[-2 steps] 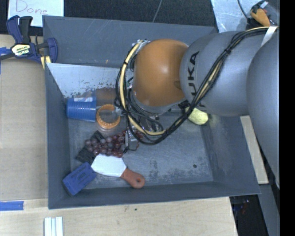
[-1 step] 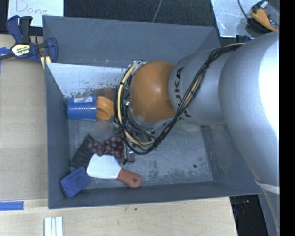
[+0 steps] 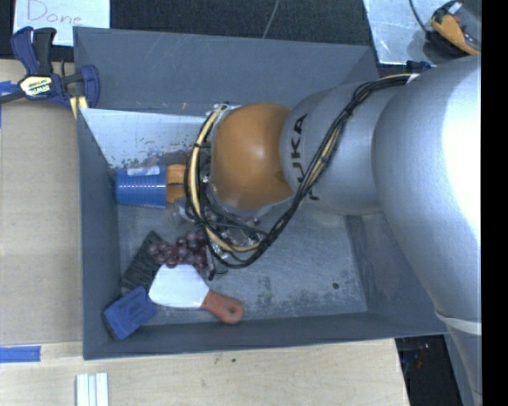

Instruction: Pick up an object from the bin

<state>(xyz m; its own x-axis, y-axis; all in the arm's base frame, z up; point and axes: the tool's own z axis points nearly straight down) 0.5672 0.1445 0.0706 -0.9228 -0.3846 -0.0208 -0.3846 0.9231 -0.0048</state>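
Note:
The dark body of my gripper (image 3: pixel 207 242) shows below the arm's orange cover, low in the left half of the bin. It sits right over a dark red bunch of toy grapes (image 3: pixel 179 248), which it partly hides. Just below the bunch lies a white flat piece (image 3: pixel 178 288) with a brown-orange end (image 3: pixel 223 309). A black brush-like thing (image 3: pixel 142 262) lies slanted to the left of the grapes. Behind the gripper, a blue cylinder (image 3: pixel 141 186) lies on its side with a small orange thing (image 3: pixel 176 178) at its right end.
A blue flat thing (image 3: pixel 129 313) lies in the bin's near left corner. The arm with its orange cover and cables spans the bin's middle and right and hides the floor under it. Bare floor shows at the front right.

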